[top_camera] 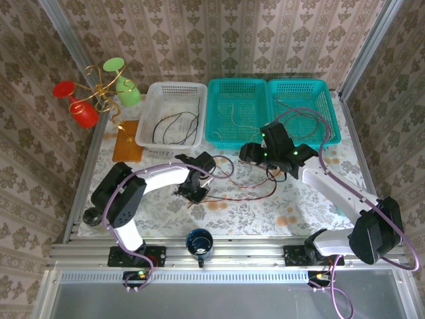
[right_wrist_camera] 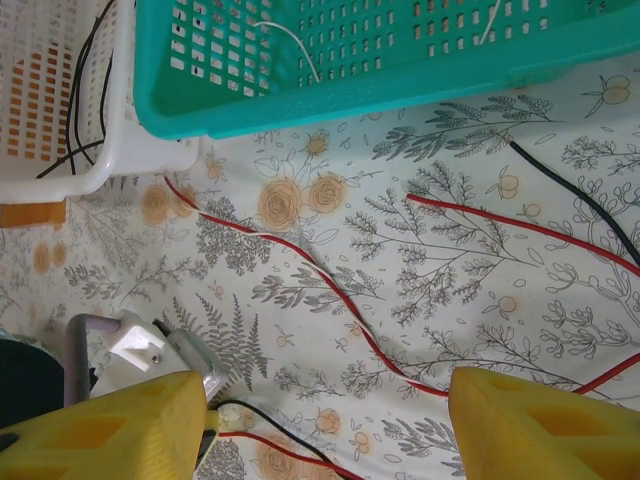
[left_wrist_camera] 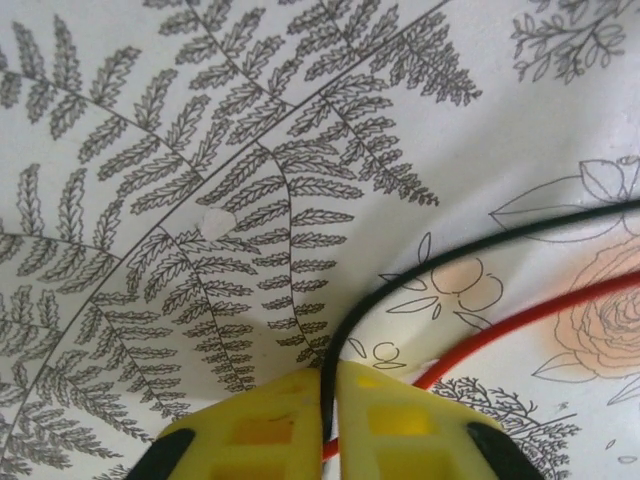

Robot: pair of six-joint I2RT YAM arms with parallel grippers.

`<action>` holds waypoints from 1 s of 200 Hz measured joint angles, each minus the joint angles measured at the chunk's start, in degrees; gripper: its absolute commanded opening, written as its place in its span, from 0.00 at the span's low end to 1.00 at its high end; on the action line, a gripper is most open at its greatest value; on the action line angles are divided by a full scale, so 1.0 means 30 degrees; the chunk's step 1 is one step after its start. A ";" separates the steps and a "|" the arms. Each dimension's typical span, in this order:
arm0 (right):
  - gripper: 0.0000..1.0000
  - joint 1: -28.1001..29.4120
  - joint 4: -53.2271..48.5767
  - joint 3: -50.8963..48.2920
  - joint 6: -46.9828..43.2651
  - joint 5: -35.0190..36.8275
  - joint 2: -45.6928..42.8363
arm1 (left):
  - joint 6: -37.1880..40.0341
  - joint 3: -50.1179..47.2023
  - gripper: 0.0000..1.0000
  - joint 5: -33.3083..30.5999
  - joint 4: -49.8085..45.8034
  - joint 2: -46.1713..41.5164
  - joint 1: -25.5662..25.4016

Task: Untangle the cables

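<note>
L gripper (left_wrist_camera: 330, 388): yellow fingers (left_wrist_camera: 410, 425) pressed almost together, black cable (left_wrist_camera: 450, 255) pinched in the slot between them. From the tips the black cable was seen to run ahead, then bend off toward the R-finger side. Red cable (left_wrist_camera: 520, 325) was noted just beside the R finger, passing under its tip. It was prob. not clamped, though the crossing was hidden by the finger.

R gripper (right_wrist_camera: 325, 392): fingers (right_wrist_camera: 545, 425) spread wide, nothing held. One red run lay on the table cloth (right_wrist_camera: 120, 260) between the tips and a little ahead of them. A second red run and a black one lay ahead of and beyond the R finger.

Step judged: black to be drawn clear of red. To be done well:
- The pinch should be firm, on black only.
- The pull should be slow and low, away from the red and along the black's own line, so no loop is tightened.
- The R fingers could be closed on the red run between them as an anchor, so red isn't dragged along.

Counts:
- Grippers: 2.
- Baskets: 3, i.e. white basket (right_wrist_camera: 150, 150) ×1 and teal baskets (top_camera: 219, 139) ×2.
- On the cloth: approx. 2 red runs and 1–2 black. Whether these runs were separate cables couldn't be told.
- Black wires were seen in the white basket, pale ones in the teal.
</note>
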 measured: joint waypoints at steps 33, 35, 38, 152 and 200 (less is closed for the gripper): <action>0.67 -0.0109 0.0036 -0.0350 -0.0015 0.0007 -0.0503 | 0.0590 0.0248 0.00 0.0036 -0.0328 0.0044 0.0029; 0.67 -0.0109 0.0036 -0.0364 -0.0015 0.0007 -0.0525 | 0.0634 0.0255 0.00 0.0036 -0.0342 0.0044 0.0029; 0.67 -0.0117 0.0044 -0.0423 -0.0022 0.0007 -0.0612 | 0.0692 0.0291 0.00 0.0036 -0.0379 0.0044 0.0029; 0.67 -0.0255 0.6288 -0.6390 -0.6251 0.0306 -0.7490 | 0.0707 0.4976 0.00 0.6972 -0.1851 -0.1537 0.2535; 0.68 0.2579 0.6594 -0.6084 -1.4309 0.0386 -0.7359 | -0.0736 0.5712 0.00 0.9442 -0.1756 -0.1574 0.3118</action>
